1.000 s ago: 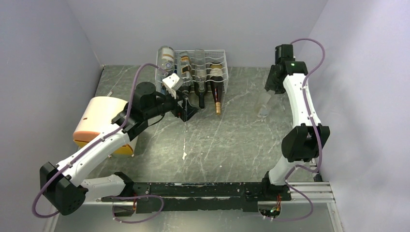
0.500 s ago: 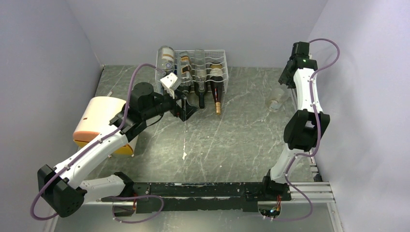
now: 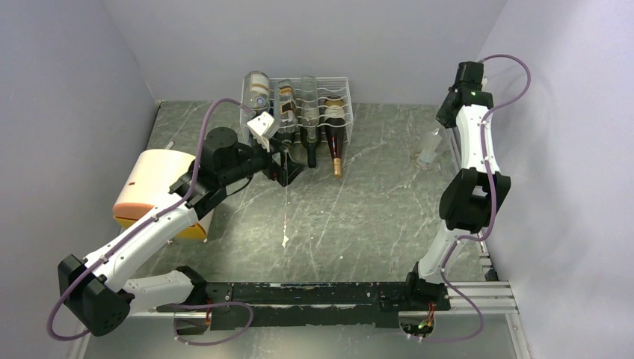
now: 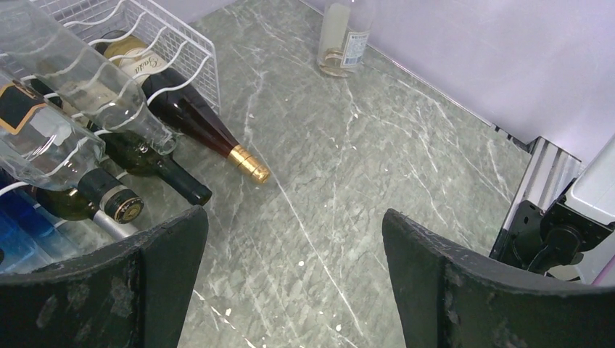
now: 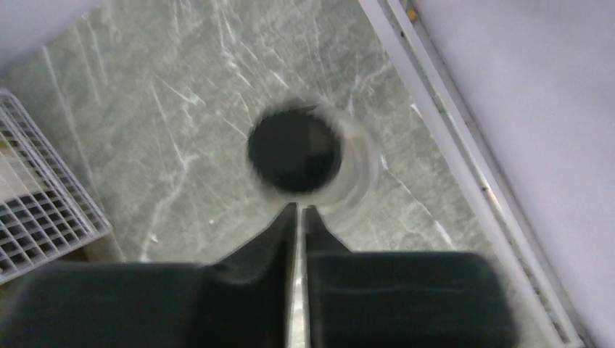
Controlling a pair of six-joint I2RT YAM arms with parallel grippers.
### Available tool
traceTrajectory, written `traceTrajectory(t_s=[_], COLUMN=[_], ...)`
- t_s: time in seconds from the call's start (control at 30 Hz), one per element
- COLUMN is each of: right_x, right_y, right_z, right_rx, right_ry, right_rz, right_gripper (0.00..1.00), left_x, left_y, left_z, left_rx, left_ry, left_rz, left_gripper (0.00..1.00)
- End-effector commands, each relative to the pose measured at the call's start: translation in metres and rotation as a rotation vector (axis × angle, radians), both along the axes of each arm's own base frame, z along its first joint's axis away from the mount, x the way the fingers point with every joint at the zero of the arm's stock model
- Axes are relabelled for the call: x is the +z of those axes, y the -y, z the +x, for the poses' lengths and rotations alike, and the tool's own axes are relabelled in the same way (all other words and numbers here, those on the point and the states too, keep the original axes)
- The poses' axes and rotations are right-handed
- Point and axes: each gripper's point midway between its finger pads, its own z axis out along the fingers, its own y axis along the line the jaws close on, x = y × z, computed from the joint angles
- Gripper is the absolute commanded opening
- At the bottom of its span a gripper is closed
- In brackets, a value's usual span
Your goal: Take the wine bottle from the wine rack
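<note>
r gripper point(image 5: 299, 209) closed above upright clear bottle point(image 5: 294, 148), l gripper point(image 4: 294, 217) spread wide

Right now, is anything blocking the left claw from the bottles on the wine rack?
Nothing visible. The open left claw sits just in front of the wine rack, and the bottle necks poke out toward it over the table.

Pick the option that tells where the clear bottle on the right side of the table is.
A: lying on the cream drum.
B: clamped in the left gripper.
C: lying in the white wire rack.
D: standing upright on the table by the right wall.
D: in the left wrist view the clear bottle stands upright on the table close to the wall, apart from the open left gripper.
</note>
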Motion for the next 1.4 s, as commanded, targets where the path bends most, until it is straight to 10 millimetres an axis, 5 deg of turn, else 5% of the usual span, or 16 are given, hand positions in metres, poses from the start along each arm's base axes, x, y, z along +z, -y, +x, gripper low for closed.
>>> traceTrajectory(t_s=[0.0,0.27,0.43,0.7,0.83,0.97,1.07,1.37], right_x=[0.012,0.010,0.032,0.044,0.056,0.070,0.065,0.005], right_y=[0.005,-0.006,-0.029,-0.038,-0.061,-0.123,-0.190,-0.355], right_z=[0.010,0.007,0.003,-0.004,-0.010,-0.019,-0.030,-0.071], right_rx=[0.001,0.044,0.123,0.166,0.231,0.370,0.511,0.808], right_ry=[0.087,0.087,0.171,0.179,0.198,0.239,0.228,0.192], right_rz=[-0.016,0.022,0.047,0.055,0.061,0.052,0.041,0.313], right_gripper=[0.00,0.03,0.25,0.38,0.48,0.62,0.71,0.74], left_x=[-0.001,-0.004,-0.006,-0.011,-0.011,-0.010,-0.008,0.000], left_y=[0.000,0.000,0.002,0.004,0.003,-0.001,-0.011,-0.088], left_z=[0.003,0.005,0.005,0.005,0.006,0.011,0.017,0.050], left_rx=[0.012,0.017,0.009,0.001,0.009,0.042,0.101,0.531], left_ry=[0.010,0.005,0.002,-0.013,-0.012,-0.009,0.002,0.049], left_rz=[0.014,0.021,0.021,0.028,0.028,0.035,0.038,0.037], left_gripper=[0.93,0.93,0.93,0.93,0.93,0.93,0.93,0.93])
